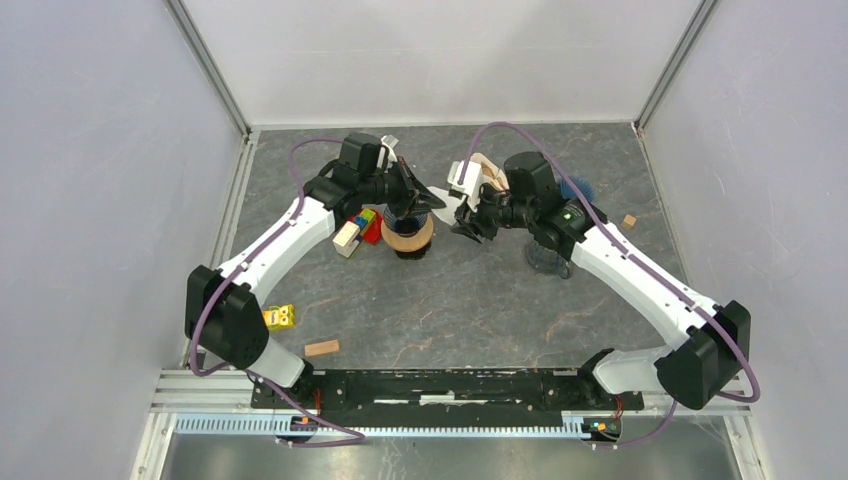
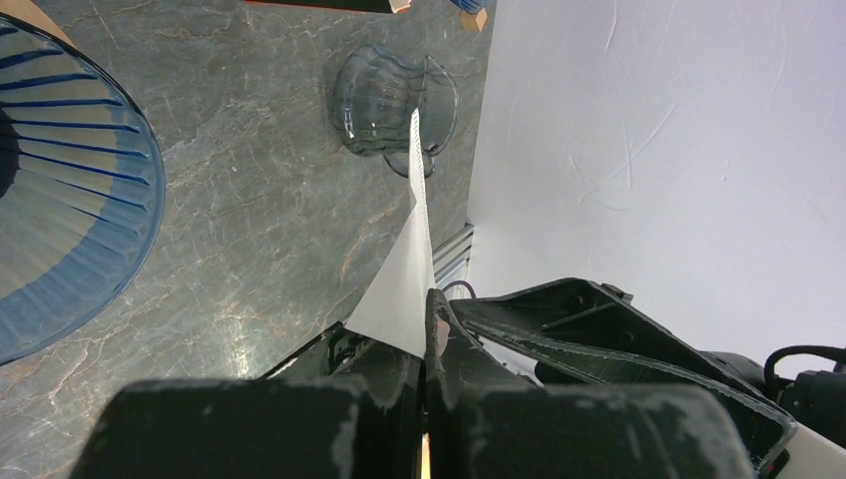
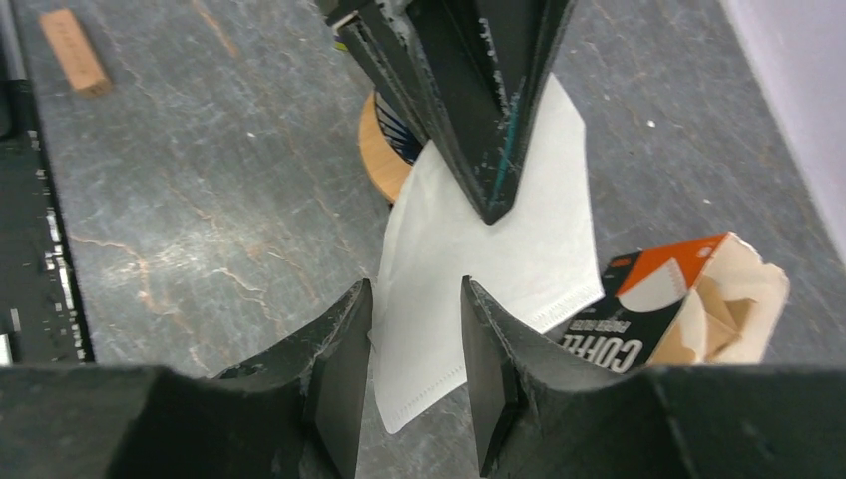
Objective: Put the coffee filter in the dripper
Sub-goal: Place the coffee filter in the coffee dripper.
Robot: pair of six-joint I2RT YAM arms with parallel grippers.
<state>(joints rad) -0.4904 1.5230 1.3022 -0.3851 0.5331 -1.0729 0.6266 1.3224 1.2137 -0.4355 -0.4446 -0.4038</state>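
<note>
The blue ribbed glass dripper [image 1: 407, 232] stands on a round wooden base left of centre. It also shows at the left edge of the left wrist view [image 2: 60, 210], and its base shows in the right wrist view [image 3: 384, 160]. My left gripper [image 1: 432, 203] [image 2: 431, 299] is shut on a white paper coffee filter [image 2: 404, 284] and holds it in the air just right of the dripper. In the right wrist view the filter [image 3: 489, 249] hangs flat from the left fingers [image 3: 489, 120]. My right gripper [image 1: 462, 225] [image 3: 414, 299] is open, with the filter's lower edge showing in the gap just beyond its fingers.
The opened coffee filter box [image 3: 688, 299] [image 1: 487, 170] lies behind the grippers. A clear glass vessel [image 2: 389, 100] [image 1: 550, 258] stands under the right arm. Toy blocks [image 1: 357, 228], a yellow toy [image 1: 278, 317], a wooden block [image 1: 321, 348] [image 3: 75, 50] and a blue brush [image 1: 578, 187] lie around.
</note>
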